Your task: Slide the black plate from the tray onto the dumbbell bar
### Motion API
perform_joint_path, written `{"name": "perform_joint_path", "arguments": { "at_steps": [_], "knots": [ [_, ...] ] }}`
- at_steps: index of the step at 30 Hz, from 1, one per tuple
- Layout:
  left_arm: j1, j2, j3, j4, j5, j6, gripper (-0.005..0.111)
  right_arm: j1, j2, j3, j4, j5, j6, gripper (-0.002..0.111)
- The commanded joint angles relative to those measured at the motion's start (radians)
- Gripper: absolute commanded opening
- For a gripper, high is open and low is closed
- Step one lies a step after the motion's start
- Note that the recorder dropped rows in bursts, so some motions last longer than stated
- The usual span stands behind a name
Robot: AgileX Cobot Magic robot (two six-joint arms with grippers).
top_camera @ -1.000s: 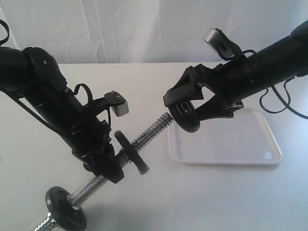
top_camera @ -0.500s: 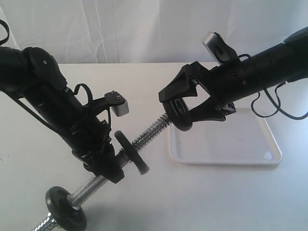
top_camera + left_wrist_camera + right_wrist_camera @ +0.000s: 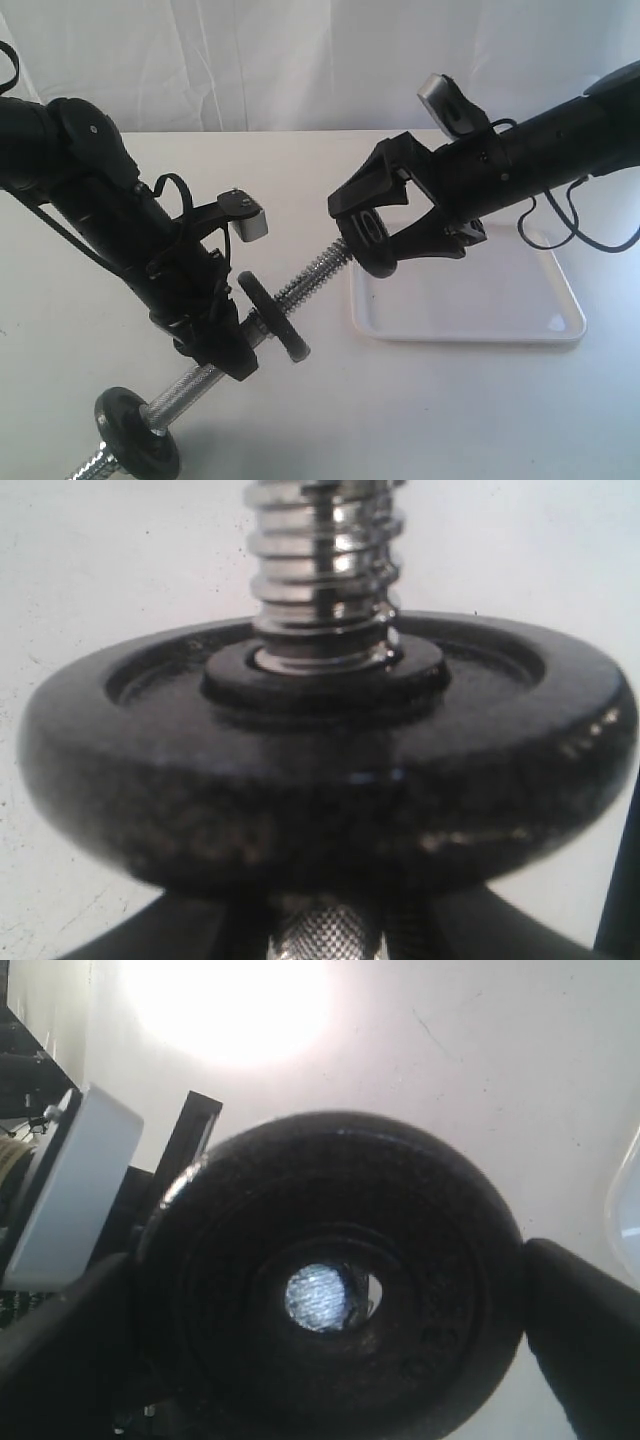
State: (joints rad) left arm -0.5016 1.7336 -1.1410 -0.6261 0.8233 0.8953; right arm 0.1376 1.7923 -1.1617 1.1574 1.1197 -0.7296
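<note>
My right gripper [image 3: 366, 226] is shut on the black plate [image 3: 376, 260], gripping its rim from two sides and holding it on edge above the table, left of the tray [image 3: 480, 300]. The plate's hole faces the threaded tip of the dumbbell bar [image 3: 315, 272]. In the right wrist view the bar's bright end [image 3: 318, 1297] shows through the plate's [image 3: 400, 1260] hole, a little off centre. My left gripper [image 3: 228, 345] is shut on the bar's knurled middle [image 3: 325, 942] and holds it slanted. Just past the left gripper's fingers, a black disc [image 3: 330, 780] sits on the bar.
The bar carries a second black disc [image 3: 140, 445] near its lower end, by the front table edge. The white tray holds nothing visible. The left wrist camera's white box [image 3: 252, 222] sticks out above the bar, close to the right gripper's fingers.
My right gripper has moved the black plate slightly left, close by the bar's threaded tip. The left arm and bar have stayed still.
</note>
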Motion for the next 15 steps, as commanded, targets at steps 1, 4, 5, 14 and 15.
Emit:
{"name": "perform_joint_path", "arguments": {
  "at_steps": [1, 4, 5, 14, 15],
  "knots": [
    [-0.001, -0.05, -0.022, -0.151, 0.067, 0.003, 0.0, -0.009, 0.015, -0.001, 0.079, 0.077, -0.013, 0.0],
    [-0.001, -0.05, -0.022, -0.151, 0.067, 0.006, 0.0, -0.009, 0.035, -0.001, 0.093, 0.101, -0.011, 0.0],
    [-0.001, -0.05, -0.022, -0.151, 0.067, 0.01, 0.0, -0.009, 0.04, -0.001, 0.095, 0.101, -0.011, 0.0],
    [-0.001, -0.05, -0.022, -0.151, 0.067, 0.025, 0.0, -0.009, 0.05, -0.001, 0.131, 0.101, -0.007, 0.0],
    [-0.001, -0.05, -0.022, -0.151, 0.067, 0.025, 0.0, -0.009, 0.05, -0.001, 0.133, 0.101, -0.007, 0.0]
  ]
}}
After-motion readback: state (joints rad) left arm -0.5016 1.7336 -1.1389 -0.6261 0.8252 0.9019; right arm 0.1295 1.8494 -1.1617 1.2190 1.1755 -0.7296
